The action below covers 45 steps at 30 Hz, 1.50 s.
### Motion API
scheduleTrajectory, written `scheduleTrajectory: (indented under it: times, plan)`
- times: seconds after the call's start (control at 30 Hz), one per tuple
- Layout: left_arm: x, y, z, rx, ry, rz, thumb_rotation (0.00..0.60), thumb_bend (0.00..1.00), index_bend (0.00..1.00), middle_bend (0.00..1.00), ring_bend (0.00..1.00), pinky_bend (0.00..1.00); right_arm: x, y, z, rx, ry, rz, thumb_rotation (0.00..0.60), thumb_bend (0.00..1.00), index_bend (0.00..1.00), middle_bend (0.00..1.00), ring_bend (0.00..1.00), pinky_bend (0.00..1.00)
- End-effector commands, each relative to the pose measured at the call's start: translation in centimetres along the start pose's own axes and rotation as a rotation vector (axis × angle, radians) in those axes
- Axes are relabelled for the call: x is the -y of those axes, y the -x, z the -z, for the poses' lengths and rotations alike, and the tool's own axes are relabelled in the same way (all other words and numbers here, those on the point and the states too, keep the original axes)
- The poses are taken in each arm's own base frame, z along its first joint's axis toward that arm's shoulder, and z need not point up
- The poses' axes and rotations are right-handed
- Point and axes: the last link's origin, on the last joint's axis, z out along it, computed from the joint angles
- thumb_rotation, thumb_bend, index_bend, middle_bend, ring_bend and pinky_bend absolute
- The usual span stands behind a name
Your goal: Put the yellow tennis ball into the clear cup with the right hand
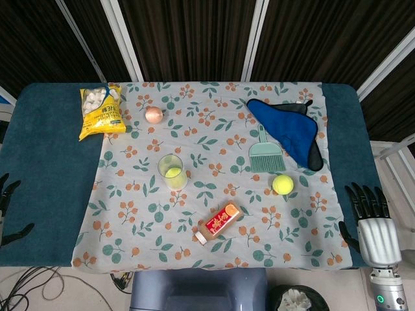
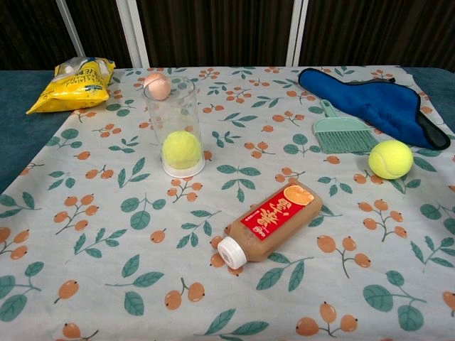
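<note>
A yellow tennis ball [image 1: 283,184] [image 2: 391,158] lies on the floral cloth, right of centre, just below the small broom. The clear cup [image 1: 171,171] [image 2: 173,114] stands upright left of centre, and a second yellow ball [image 2: 181,149] sits inside it at the bottom. My right hand [image 1: 369,217] rests at the table's right edge, well to the right of the loose ball, with its fingers spread and nothing in it. At the far left edge only part of my left hand [image 1: 8,206] shows, fingers apart and empty. Neither hand appears in the chest view.
A bottle with a red label [image 1: 219,222] [image 2: 269,222] lies on its side near the front. A green hand broom [image 1: 266,154] [image 2: 341,131] and a blue cloth [image 1: 288,129] [image 2: 373,99] sit behind the loose ball. An onion [image 1: 154,115] and a yellow bag [image 1: 102,110] are at the back left.
</note>
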Motion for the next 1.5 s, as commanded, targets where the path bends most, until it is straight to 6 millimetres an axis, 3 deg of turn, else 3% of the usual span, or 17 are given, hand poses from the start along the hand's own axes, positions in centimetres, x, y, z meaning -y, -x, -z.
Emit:
scheduleTrajectory:
  times: [0.03, 0.6, 0.77, 0.97, 1.2, 1.5]
  plan:
    - [0.0, 0.1, 0.0, 0.017, -0.01, -0.003, 0.6, 0.0, 0.14, 0.0, 0.0, 0.06, 0.0, 0.0, 0.0, 0.002, 0.0, 0.001, 0.6, 0.42, 0.06, 0.1, 0.08, 0.0]
    - [-0.2, 0.0, 0.1, 0.006, -0.015, -0.007, 0.6, 0.0, 0.14, 0.0, 0.0, 0.06, -0.2, -0.5, 0.3, 0.047, 0.016, -0.061, 0.6, 0.42, 0.06, 0.1, 0.07, 0.0]
    - [-0.2, 0.0, 0.1, 0.004, -0.014, -0.003, 0.6, 0.0, 0.14, 0.0, 0.0, 0.06, 0.0, -0.6, 0.6, 0.075, -0.014, -0.076, 0.6, 0.42, 0.01, 0.08, 0.0, 0.0]
    - [0.3, -0.3, 0.0, -0.014, -0.038, 0.01, 0.6, 0.0, 0.14, 0.0, 0.0, 0.06, 0.7, -1.4, 0.9, 0.138, -0.051, -0.183, 0.6, 0.4, 0.0, 0.06, 0.0, 0.0]
    - [0.0, -0.2, 0.1, -0.006, -0.022, 0.005, 0.6, 0.0, 0.14, 0.0, 0.0, 0.06, 2.6, -2.0, -2.4, 0.189, -0.154, -0.152, 0.6, 0.39, 0.0, 0.07, 0.0, 0.0]
    - [-0.1, 0.1, -0.1, 0.009, -0.016, -0.006, 0.6, 0.0, 0.14, 0.0, 0.0, 0.06, 7.0, 0.4, -7.8, 0.352, -0.243, -0.202, 0.6, 0.39, 0.0, 0.05, 0.0, 0.0]
